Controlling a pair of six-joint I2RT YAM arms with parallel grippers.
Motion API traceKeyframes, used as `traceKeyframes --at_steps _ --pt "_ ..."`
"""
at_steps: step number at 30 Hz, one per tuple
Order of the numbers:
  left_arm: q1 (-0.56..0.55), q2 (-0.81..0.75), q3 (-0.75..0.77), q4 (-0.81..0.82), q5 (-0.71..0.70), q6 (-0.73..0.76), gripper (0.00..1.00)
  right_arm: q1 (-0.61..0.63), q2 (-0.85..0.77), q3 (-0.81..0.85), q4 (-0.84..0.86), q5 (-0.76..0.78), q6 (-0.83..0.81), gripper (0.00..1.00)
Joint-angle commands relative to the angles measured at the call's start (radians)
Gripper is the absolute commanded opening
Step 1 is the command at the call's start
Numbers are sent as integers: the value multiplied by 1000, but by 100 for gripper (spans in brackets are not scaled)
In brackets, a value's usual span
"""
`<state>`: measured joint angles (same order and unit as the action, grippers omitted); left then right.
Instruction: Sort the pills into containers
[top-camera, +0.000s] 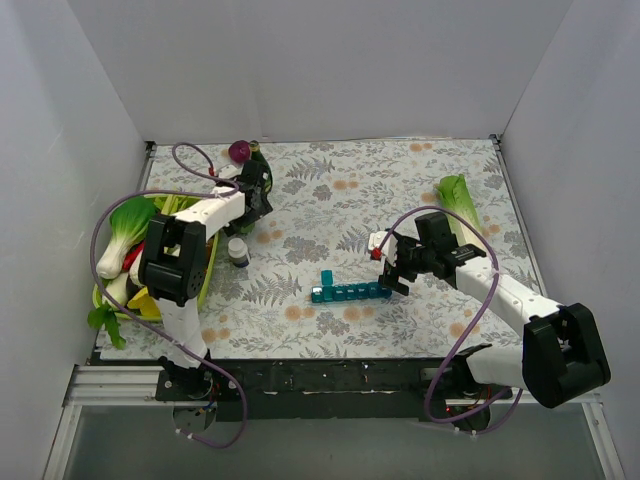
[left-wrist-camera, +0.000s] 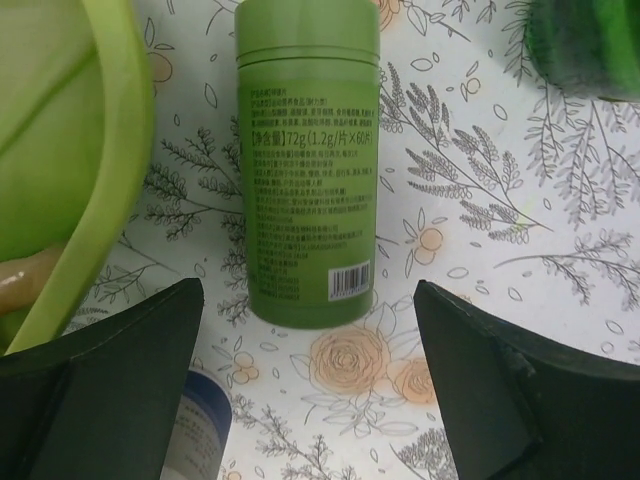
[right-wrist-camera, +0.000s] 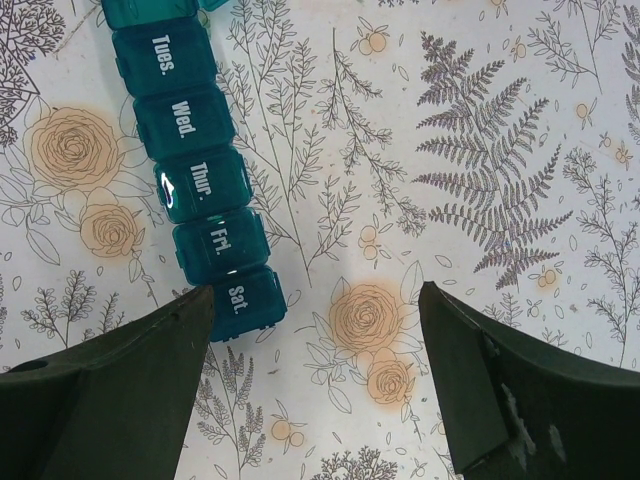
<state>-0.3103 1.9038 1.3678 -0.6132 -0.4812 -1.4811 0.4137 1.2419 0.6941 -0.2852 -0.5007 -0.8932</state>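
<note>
Poising the right gripper (right-wrist-camera: 315, 300), fingers spread and empty, beside the "Sat." end of the long teal plastic pill organiser (right-wrist-camera: 195, 190) lying on the floral tablecloth (right-wrist-camera: 480, 150), likely lining up a lid; holding the left gripper (left-wrist-camera: 309, 288) equally spread, framing the light green cylindrical bottle (left-wrist-camera: 307, 170), seemingly readying a grasp.

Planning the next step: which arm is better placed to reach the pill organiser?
Right. The right gripper, open, hovers at the Sat. end of the pill organiser; the left gripper faces a green bottle far off to the left.
</note>
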Motion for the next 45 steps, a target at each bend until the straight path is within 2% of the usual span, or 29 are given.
traceKeyframes --at_steps 1,5,9,10,13,16,17,19,20,22,26,28,33,34,38,39,41,42,44,45 --pt "5 60 77 -28 -79 15 87 -7 -22 21 24 -25 10 90" --pt "10 127 122 -33 -94 39 80 -12 -22 21 24 -33 10 90" --pt "13 135 117 -4 -93 53 67 -18 -24 19 23 -38 13 90" --pt "13 135 111 -2 -85 54 58 -19 -25 19 23 -36 11 90" --pt "13 114 93 13 -47 67 43 -23 -25 19 24 -41 11 90" --pt "13 63 45 49 -10 93 33 -24 -27 19 24 -42 11 90" --pt "13 48 15 58 19 99 27 -26 -28 19 23 -44 13 90" --pt "13 -13 -16 79 59 123 22 -26 -30 18 23 -47 13 90" --pt "13 -40 -32 89 105 131 17 -29 -32 19 23 -48 13 90" --pt "13 -95 -91 128 166 154 14 -30 -33 19 20 -56 11 90" --pt "13 -326 -225 231 352 244 9 -38 -48 18 18 -81 10 90" --pt "13 -406 -301 297 479 300 3 -42 -53 19 17 -102 16 90" --pt "13 -641 -464 472 781 406 0 -44 -84 57 -8 -142 34 91" --pt "13 -672 -517 502 885 415 0 -46 -90 97 -17 -141 52 91" --pt "10 -808 -677 728 1107 394 0 -84 -104 230 -66 -232 195 98" --pt "7 -836 -708 857 1148 369 0 -95 -99 257 -59 -325 338 98" --pt "-10 -902 -806 1014 1214 273 0 -107 -73 304 -20 -433 501 98" --pt "-19 -916 -838 1176 1219 236 0 -107 -61 311 24 -616 614 98" --pt "-61 -927 -869 1295 1192 147 0 -95 -32 309 131 -793 809 98" --pt "-82 -922 -874 1357 1173 131 0 -79 -36 256 437 -818 971 98"
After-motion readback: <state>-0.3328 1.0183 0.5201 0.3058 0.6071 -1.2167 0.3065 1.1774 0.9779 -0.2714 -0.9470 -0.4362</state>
